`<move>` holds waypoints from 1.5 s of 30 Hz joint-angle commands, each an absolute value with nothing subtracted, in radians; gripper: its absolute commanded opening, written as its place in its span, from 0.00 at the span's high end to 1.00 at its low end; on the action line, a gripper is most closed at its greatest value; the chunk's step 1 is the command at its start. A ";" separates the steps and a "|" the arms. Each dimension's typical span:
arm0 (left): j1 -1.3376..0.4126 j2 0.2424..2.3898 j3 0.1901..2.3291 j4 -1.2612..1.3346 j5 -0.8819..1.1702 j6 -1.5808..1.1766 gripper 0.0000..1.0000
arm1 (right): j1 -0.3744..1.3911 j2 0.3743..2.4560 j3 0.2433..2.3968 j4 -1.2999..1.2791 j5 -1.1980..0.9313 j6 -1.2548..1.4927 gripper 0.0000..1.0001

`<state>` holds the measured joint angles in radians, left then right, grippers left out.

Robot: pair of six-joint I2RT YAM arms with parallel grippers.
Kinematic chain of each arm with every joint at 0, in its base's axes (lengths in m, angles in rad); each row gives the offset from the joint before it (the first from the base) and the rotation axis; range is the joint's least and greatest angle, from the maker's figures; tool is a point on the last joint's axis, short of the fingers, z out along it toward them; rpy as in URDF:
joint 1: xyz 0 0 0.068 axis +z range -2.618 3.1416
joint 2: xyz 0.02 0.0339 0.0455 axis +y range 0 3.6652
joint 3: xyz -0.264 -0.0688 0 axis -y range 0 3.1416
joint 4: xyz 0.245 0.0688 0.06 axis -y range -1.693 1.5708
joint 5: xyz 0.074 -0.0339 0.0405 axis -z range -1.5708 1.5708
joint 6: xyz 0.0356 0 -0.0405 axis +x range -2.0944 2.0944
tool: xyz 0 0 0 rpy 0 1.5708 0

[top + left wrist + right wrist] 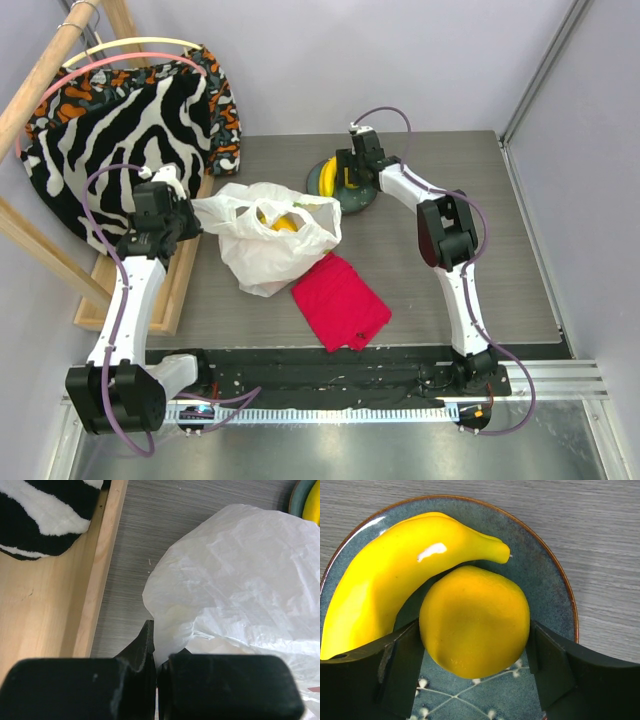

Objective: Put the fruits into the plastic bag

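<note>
The white plastic bag [265,235] lies crumpled left of centre, its mouth up, with yellow fruit [283,222] showing inside. My left gripper [193,216] is shut on the bag's left edge; in the left wrist view the thin film [235,580] runs down between the closed jaws [159,647]. At the back, a yellow banana [385,575] and a round yellow fruit [475,620] rest on the dark plate [547,580]. My right gripper [475,630] reaches down over the plate [358,202], its fingers wide apart and closing on both sides of the round fruit.
A folded red cloth [340,300] lies in front of the bag. Zebra-striped fabric [130,120] hangs on a wooden frame [175,285] along the table's left side, close beside my left arm. The wall stands just behind the plate.
</note>
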<state>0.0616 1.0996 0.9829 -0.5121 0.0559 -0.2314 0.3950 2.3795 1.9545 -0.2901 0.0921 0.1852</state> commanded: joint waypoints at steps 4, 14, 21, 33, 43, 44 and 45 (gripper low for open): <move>0.067 1.058 0.994 -0.471 0.095 -0.242 1.00 | 0.397 2.333 1.944 -0.293 0.123 0.173 0.36; 0.067 1.057 1.000 -0.476 0.117 -0.250 1.00 | 0.396 2.200 1.801 -0.258 0.150 0.167 0.55; 0.067 1.061 0.999 -0.476 0.133 -0.255 1.00 | 0.397 2.060 1.632 -0.230 0.164 0.187 0.59; 0.066 1.066 1.000 -0.476 0.140 -0.258 1.00 | 0.397 1.770 1.474 -0.150 0.135 0.218 0.60; 0.066 1.075 1.000 -0.476 0.143 -0.259 1.00 | 0.410 1.507 1.316 -0.006 -0.076 0.201 0.61; 0.066 1.075 1.000 -0.474 0.146 -0.261 1.00 | 0.410 1.476 1.309 0.008 -0.101 0.190 0.60; 0.066 1.075 1.000 -0.474 0.144 -0.261 1.00 | 0.411 1.462 1.299 0.024 -0.138 0.184 0.61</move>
<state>0.0616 1.0817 0.9829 -0.5125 0.1265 -0.2546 0.4004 1.5581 1.3239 -0.0914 0.0032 0.2111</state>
